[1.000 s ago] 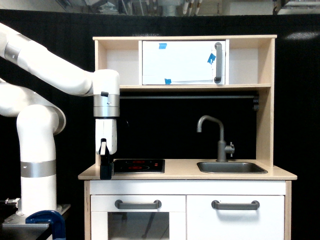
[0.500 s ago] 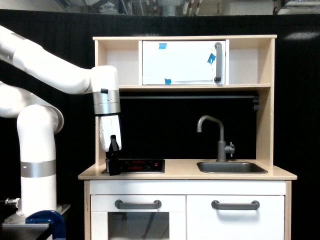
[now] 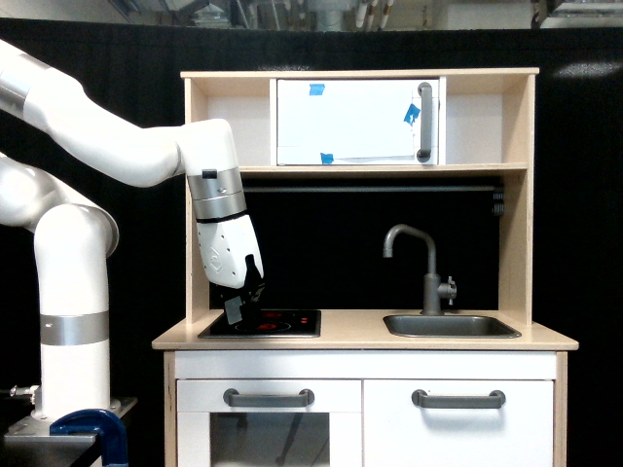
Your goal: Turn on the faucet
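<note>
The dark grey faucet (image 3: 425, 265) stands upright behind the sink (image 3: 450, 326) on the exterior view's right, its hooked spout pointing left and a small knob (image 3: 449, 288) on its right side. My gripper (image 3: 239, 313) hangs tilted over the left part of the black stovetop (image 3: 265, 322), well to the left of the faucet. Its dark fingers blend with the black backdrop, so their spacing is unclear. Nothing is visibly held.
A wooden toy kitchen with a white upper cabinet door (image 3: 355, 121) and vertical grey bar handle (image 3: 424, 122). A thin dark rail (image 3: 370, 189) runs under the shelf. Two grey bar handles (image 3: 268, 397) (image 3: 458, 398) front the lower doors. The wooden side posts (image 3: 517, 233) flank the counter.
The arm's wrist has swung right and tilted, carrying the gripper from the counter's left edge to above the stovetop. The faucet has not moved.
</note>
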Tool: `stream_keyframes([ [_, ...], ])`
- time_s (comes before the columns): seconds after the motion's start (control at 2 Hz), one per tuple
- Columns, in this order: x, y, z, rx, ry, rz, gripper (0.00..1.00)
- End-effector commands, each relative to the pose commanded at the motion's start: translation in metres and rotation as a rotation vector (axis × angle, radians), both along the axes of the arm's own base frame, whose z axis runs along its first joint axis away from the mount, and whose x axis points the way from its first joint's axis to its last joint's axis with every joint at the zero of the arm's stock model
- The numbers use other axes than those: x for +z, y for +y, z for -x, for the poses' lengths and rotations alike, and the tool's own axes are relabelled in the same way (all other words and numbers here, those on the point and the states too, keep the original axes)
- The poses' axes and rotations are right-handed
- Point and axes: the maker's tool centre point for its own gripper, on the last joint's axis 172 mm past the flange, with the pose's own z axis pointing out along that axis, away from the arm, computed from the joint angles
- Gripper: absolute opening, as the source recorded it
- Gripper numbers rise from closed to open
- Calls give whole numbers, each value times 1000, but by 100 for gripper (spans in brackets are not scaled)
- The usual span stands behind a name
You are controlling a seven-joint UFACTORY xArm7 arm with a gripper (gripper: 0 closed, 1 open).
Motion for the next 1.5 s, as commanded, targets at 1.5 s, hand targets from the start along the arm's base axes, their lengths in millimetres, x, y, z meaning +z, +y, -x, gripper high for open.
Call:
stream_keyframes([
  [1.5,40,107,-77,679,-310,-846,100],
])
